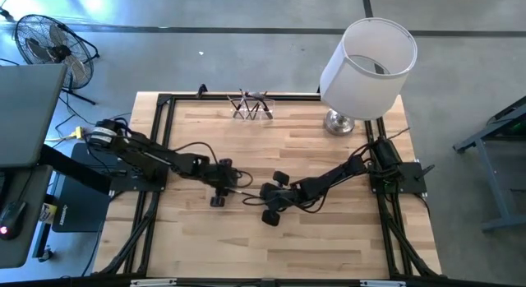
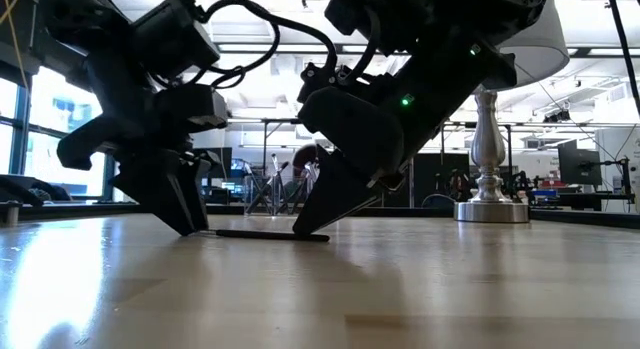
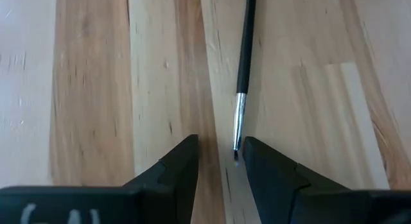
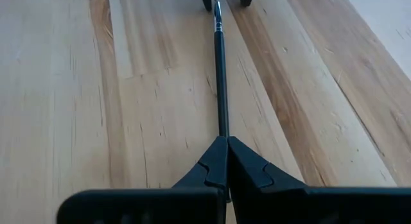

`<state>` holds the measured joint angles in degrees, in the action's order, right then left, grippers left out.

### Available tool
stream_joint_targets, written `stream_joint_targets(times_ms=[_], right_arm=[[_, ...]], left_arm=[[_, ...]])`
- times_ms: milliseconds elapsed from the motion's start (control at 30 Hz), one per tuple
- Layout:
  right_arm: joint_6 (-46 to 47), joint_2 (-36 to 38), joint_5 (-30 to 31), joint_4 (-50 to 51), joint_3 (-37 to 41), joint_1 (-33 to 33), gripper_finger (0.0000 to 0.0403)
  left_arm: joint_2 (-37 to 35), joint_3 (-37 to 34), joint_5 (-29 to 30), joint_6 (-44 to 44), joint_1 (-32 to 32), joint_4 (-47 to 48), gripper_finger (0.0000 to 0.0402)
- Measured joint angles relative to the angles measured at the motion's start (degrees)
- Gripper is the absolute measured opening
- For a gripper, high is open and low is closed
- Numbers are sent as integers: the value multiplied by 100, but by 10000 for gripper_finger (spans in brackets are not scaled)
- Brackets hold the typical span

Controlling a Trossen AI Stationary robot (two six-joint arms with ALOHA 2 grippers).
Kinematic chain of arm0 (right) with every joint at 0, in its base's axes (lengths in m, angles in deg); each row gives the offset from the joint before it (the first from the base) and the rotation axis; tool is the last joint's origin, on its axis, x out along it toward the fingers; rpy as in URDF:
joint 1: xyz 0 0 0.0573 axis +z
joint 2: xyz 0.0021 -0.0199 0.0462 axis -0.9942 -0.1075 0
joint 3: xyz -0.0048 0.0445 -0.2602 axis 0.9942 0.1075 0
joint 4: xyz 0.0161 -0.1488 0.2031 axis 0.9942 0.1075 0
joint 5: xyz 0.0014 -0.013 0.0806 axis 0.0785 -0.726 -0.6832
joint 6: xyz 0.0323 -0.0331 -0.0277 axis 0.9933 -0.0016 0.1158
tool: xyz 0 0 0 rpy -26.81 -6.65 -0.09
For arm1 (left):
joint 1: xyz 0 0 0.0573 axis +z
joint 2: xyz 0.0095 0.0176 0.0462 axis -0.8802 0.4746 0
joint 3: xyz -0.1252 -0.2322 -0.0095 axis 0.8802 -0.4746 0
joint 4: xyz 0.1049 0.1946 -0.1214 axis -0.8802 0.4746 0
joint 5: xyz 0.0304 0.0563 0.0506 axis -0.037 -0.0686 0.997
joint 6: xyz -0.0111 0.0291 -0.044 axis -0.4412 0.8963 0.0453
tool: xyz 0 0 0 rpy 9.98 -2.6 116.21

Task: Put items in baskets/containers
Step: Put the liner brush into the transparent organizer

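A slim black makeup brush [image 4: 220,70] with a silver ferrule [image 3: 239,112] lies flat on the wooden table [image 1: 329,238], in the middle between my two grippers. My right gripper [image 4: 223,144] is shut on its handle end. My left gripper [image 3: 220,144] is open at the brush's other end. Its fingers stand on either side of the bristle tip [image 3: 236,152], which lies close to one finger. At the table's far edge stands the clear holder [image 1: 251,106] with several brushes leaning in it. My right gripper pinches the brush's black handle near its free end [image 4: 223,131] between its two fingers. The fingers [image 2: 315,214] slant down from the table's right side and lie along the brush. The brush [image 2: 265,234] rests level on the table.
A white lampshade [image 1: 370,57] on a silver lamp foot [image 1: 339,122] stands at the table's far right corner. Black frame rails [image 1: 156,155] run along the table's edges. Bare wood lies near the front edge.
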<state>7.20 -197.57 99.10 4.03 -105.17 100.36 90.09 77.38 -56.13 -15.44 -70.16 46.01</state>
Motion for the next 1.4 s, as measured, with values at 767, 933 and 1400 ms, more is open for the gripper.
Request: stream_joint_targets(times_ms=[767, 933, 1400], right_arm=[[20, 30, 187, -22, 4, -7, 1], [163, 216, 251, 211, 9, -7, 1], [273, 972, 260, 2088, 6, -67, 60]], left_arm=[[291, 21, -166, 1, -17, 109, 4], [291, 18, -124, -18, -20, 129, 2], [293, -7, 272, -343, -24, 34, 0]])
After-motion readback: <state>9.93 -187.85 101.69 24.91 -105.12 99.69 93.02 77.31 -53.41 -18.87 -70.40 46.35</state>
